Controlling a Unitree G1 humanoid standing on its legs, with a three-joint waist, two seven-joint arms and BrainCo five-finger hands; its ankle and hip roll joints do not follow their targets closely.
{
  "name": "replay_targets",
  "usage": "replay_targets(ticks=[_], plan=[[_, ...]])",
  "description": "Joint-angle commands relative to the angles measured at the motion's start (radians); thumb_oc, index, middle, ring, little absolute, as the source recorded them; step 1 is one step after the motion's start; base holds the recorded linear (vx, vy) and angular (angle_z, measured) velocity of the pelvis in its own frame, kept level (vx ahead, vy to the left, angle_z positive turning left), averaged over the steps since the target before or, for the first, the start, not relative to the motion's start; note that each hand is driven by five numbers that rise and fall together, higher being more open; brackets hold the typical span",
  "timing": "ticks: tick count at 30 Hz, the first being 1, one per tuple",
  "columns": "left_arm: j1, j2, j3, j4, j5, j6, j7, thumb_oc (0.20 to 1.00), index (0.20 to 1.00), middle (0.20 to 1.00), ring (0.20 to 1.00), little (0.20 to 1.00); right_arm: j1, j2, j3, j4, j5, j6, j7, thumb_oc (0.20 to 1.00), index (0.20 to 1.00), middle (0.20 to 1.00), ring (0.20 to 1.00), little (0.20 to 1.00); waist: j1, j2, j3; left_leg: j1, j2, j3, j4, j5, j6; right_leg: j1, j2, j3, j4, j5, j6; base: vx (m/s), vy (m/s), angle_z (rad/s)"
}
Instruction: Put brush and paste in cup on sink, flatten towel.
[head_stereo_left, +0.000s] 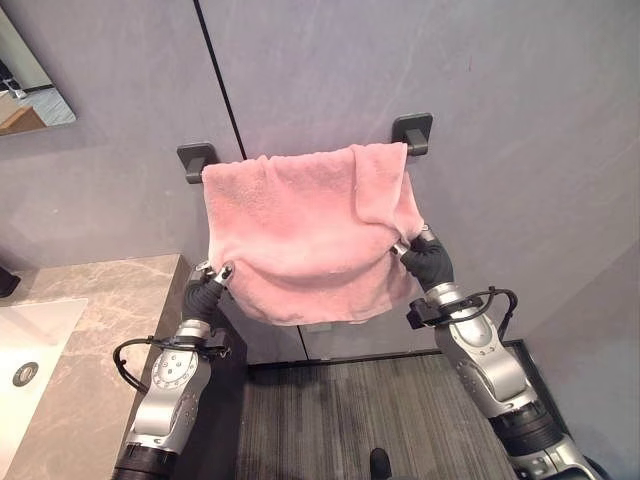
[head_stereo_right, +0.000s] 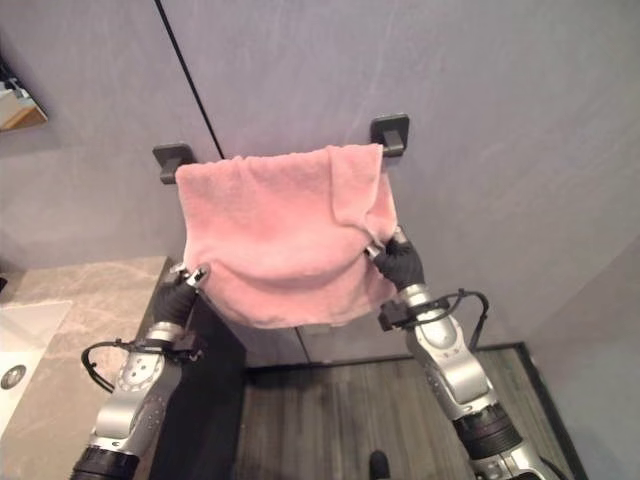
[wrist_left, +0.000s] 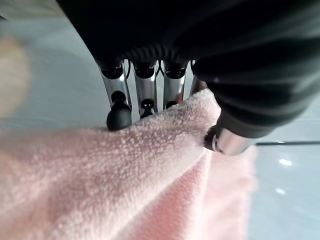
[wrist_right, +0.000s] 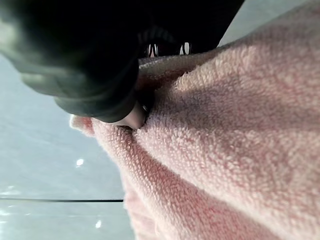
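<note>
Left eye view: both hands grip a pink towel (head_stereo_left: 305, 230) hung over a wall rail.

At far left a pale sink (head_stereo_left: 30, 345) is set in a marbled table (head_stereo_left: 100, 330), with a mirror (head_stereo_left: 30, 85) on the grey wall above. The left hand (head_stereo_left: 207, 287) is at the towel's lower left edge; the left wrist view shows its fingers (wrist_left: 119, 112) behind the cloth and its thumb in front, pinching the edge. The towel drapes over a rail between two dark brackets (head_stereo_left: 197, 158), bunched, with its right side folded over and the lower edge sagging. The right hand (head_stereo_left: 425, 258) holds the right edge; in the right wrist view its thumb (wrist_right: 131, 116) presses into a fold, clamping the cloth.
</note>
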Motion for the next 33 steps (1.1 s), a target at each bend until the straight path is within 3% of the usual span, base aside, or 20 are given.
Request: replay_targets(ticks=[1,6,7,8,14,15,16,17,18,20,24,33], plan=[[-0.049,0.053,0.061,-0.005,0.021,-0.074,0.027,0.200,0.200,0.200,0.200,0.200,-0.071,0.027,-0.052,-0.041,-0.002,-0.090,-0.004,0.235,0.235,0.235,0.235,0.235,-0.009,-0.066,-0.040,0.001,-0.025,-0.007,0.009,0.008,-0.012,0.114,-0.057,0.000,0.011,-0.101,0.059,0.02,-0.013,0.03],[-0.034,0.048,0.050,0.069,0.040,-0.055,0.032,0.200,0.200,0.200,0.200,0.200,-0.040,0.028,-0.040,-0.005,0.014,-0.073,0.001,0.266,0.266,0.266,0.266,0.266,-0.010,-0.067,-0.040,0.008,-0.026,-0.008,0.010,0.006,-0.012,0.122,-0.056,-0.005,0.012,-0.102,0.059,0.01,-0.007,0.04],[-0.025,0.042,0.046,0.118,0.040,-0.042,0.033,0.200,0.200,0.200,0.200,0.200,-0.025,0.027,-0.032,0.020,0.013,-0.060,0.000,0.297,0.297,0.297,0.297,0.297,-0.010,-0.067,-0.040,0.010,-0.026,-0.008,0.010,0.007,-0.012,0.124,-0.055,-0.004,0.012,-0.103,0.058,0.01,-0.003,0.10],[-0.025,0.042,0.046,0.119,0.039,-0.043,0.033,0.200,0.200,0.200,0.200,0.200,-0.025,0.027,-0.032,0.021,0.013,-0.061,0.000,0.429,0.429,0.429,0.429,0.429,-0.010,-0.067,-0.040,0.010,-0.026,-0.008,0.010,0.007,-0.012,0.124,-0.055,-0.005,0.012,-0.103,0.058,0.01,-0.004,0.09],[0.006,0.030,0.056,0.186,0.054,-0.022,0.039,0.200,0.200,0.200,0.200,0.200,-0.002,0.030,-0.026,0.073,0.002,-0.033,-0.013,0.460,0.460,0.460,0.460,0.460,-0.010,-0.064,-0.040,0.014,-0.024,-0.006,0.008,0.007,-0.013,0.125,-0.054,-0.005,0.009,-0.103,0.058,0.01,0.000,0.03],[0.009,0.030,0.055,0.185,0.055,-0.021,0.037,0.200,0.200,0.200,0.200,0.200,-0.002,0.030,-0.026,0.077,0.002,-0.031,-0.014,0.507,0.507,0.507,0.507,0.507,-0.009,-0.064,-0.040,0.013,-0.024,-0.006,0.008,0.007,-0.013,0.124,-0.054,-0.006,0.009,-0.103,0.059,0.00,0.000,0.00],[0.016,0.032,0.056,0.188,0.071,-0.016,0.039,0.200,0.200,0.200,0.200,0.200,-0.001,0.028,-0.029,0.086,-0.013,-0.024,-0.020,1.000,1.000,1.000,1.000,1.000,-0.008,-0.064,-0.040,0.012,-0.024,-0.006,0.007,0.007,-0.013,0.123,-0.054,-0.004,0.008,-0.103,0.059,0.00,0.000,0.00],[0.017,0.035,0.054,0.189,0.078,-0.015,0.037,0.278,0.278,0.278,0.278,0.278,-0.001,0.027,-0.029,0.090,-0.014,-0.023,-0.019,1.000,1.000,1.000,1.000,1.000,-0.007,-0.065,-0.041,0.012,-0.023,-0.005,0.007,0.007,-0.013,0.122,-0.054,-0.004,0.008,-0.103,0.059,0.00,0.000,0.00],[0.018,0.041,0.054,0.189,0.091,-0.012,0.039,0.457,0.457,0.457,0.457,0.457,-0.002,0.024,-0.029,0.093,-0.020,-0.020,-0.019,1.000,1.000,1.000,1.000,1.000,-0.007,-0.065,-0.042,0.011,-0.023,-0.005,0.007,0.007,-0.013,0.121,-0.055,-0.005,0.008,-0.102,0.059,0.00,0.000,0.00],[0.025,0.058,0.054,0.191,0.122,-0.002,0.029,1.000,1.000,1.000,1.000,1.000,0.002,0.014,-0.036,0.093,-0.038,-0.010,-0.016,1.000,1.000,1.000,1.000,1.000,-0.006,-0.065,-0.043,0.009,-0.022,-0.005,0.008,0.008,-0.014,0.119,-0.053,-0.005,0.008,-0.102,0.059,0.00,0.000,0.00],[0.051,0.105,0.073,0.174,0.188,0.010,0.007,1.000,1.000,1.000,1.000,1.000,0.014,-0.021,-0.063,0.093,-0.091,0.004,-0.005,1.000,1.000,1.000,1.000,1.000,-0.007,-0.063,-0.044,0.010,-0.019,-0.005,0.008,0.009,-0.016,0.118,-0.052,-0.006,0.010,-0.102,0.058,0.00,0.000,0.00],[0.143,0.313,0.194,0.084,0.385,0.023,-0.066,1.000,1.000,1.000,1.000,1.000,0.057,-0.107,-0.185,0.056,-0.164,-0.005,0.016,1.000,1.000,1.000,1.000,1.000,-0.011,-0.052,-0.042,0.010,-0.014,0.000,0.006,0.006,-0.019,0.111,-0.049,-0.002,0.010,-0.098,0.063,0.00,0.000,0.00]])
